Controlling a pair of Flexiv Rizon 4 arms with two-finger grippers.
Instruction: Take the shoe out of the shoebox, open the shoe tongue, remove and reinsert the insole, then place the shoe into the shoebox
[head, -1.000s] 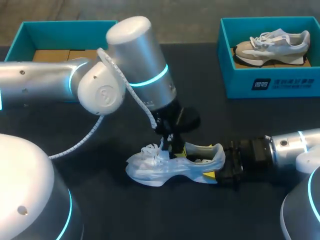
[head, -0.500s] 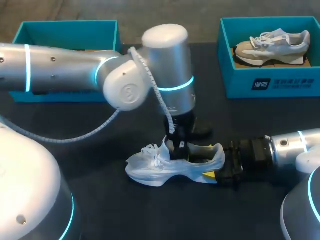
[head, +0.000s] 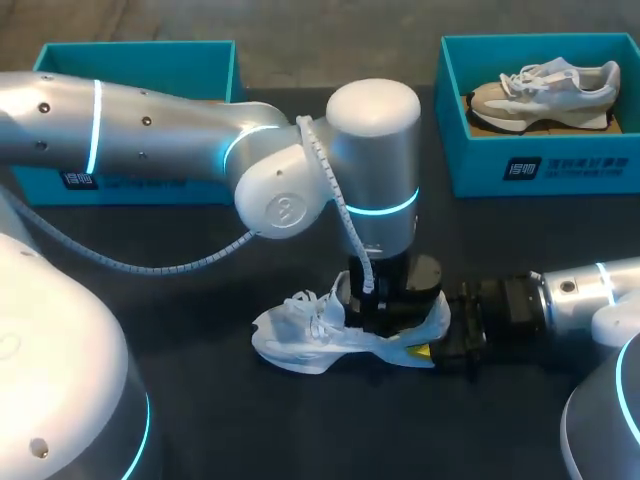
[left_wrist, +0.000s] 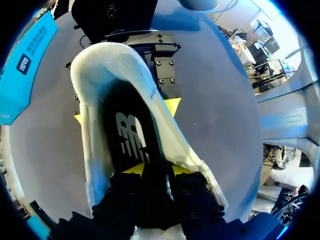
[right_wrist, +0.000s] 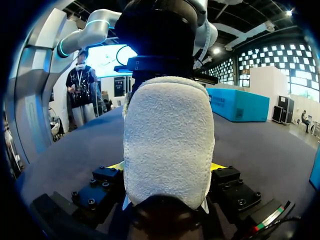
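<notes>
Found the white mesh sneaker (head: 300, 340) standing on its sole on the dark table (head: 200, 400), near the middle, toe toward the left arm's side and heel toward the right. Saw it clasped at the heel by the right fingers (right_wrist: 107, 180), pressed against the knit from both sides, with the right arm (head: 580, 295) lying low along the table. Saw the left arm (head: 160, 130) stretched across from the left and turned straight down over the shoe's mouth, its thick silver wrist filling the room above the sneaker. Noted the left fingers (left_wrist: 134, 169) down inside the shoe, parted by a narrow gap, tips at the black insole (left_wrist: 127, 135); held nothing, so far as could be seen.

Found bare table in a wide band in front of the sneaker and off its toe, and in a strip between the sneaker and the boxes, partly overhung by the left arm.

Counted two open teal cardboard boxes, both along the table's far edge and well apart from the sneaker: the left shoebox (head: 140, 58), showing tan cardboard inside, and the right shoebox (head: 560, 165). Counted two shoes: the white one on the table and a grey-and-white laced trainer (head: 540, 95) lying in the right shoebox. Counted two arms.
</notes>
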